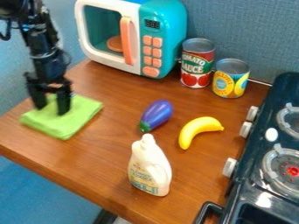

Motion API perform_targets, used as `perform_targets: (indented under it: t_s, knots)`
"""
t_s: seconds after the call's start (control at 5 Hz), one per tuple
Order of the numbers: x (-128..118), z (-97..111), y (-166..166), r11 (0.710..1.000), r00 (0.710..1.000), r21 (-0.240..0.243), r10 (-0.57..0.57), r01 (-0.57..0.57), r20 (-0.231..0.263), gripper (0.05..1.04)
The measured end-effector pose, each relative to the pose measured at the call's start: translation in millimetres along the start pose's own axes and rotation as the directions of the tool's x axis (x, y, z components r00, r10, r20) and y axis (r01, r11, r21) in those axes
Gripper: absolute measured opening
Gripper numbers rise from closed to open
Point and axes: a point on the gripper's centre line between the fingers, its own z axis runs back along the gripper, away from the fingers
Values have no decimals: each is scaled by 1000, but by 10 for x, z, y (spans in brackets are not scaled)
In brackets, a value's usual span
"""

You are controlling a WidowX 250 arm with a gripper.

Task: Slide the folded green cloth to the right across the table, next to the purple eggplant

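I have my hand [52, 109] at the left of my view, pointing down over the green cloth [73, 124], its two fingers standing well apart. I see nothing gripped between them; the tips are right at the cloth's upper face, and I can't tell whether they touch it. The cloth lies folded in a flat, slightly skewed square near the left edge of the brown tabletop [99, 159]. To the right of it, near the middle of the tabletop, I have a purple toy eggplant [157, 115] on its side, its green end toward me, and just to the right of that a curved yellow banana [197, 130]. Nearer to me a white bottle [150, 168] stands upright. At the back is a teal and white toy microwave [166, 22] with an orange handle [126, 41] and orange buttons [152, 52]. Beside it stand two upright cans, a taller red one [196, 63] and a shorter yellow one [229, 81]. Along the right side runs a dark toy stove [257, 157] with pale knobs [229, 167] facing the tabletop.
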Motion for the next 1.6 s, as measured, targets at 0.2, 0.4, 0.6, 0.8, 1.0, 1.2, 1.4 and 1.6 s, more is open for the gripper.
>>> perform_targets:
  t_s: [0.2,0.4,0.6,0.8,1.0,1.2,1.4,1.6]
  knots:
    - [324,88,-156,998,989,2,59,-60,132,1000]
    - [423,126,-192,997,983,33,67,-74,168,1000]
    - [490,116,-258,996,982,35,80,-87,172,1000]
    - [512,114,-235,993,977,54,92,-104,191,1001]
    - [414,273,-265,994,977,58,75,-88,200,1000]
    - [280,496,-304,998,978,43,39,-49,204,1001]
    - [61,739,-168,999,981,31,29,-36,192,1001]
    - [-147,827,-188,999,988,48,12,-20,152,1000]
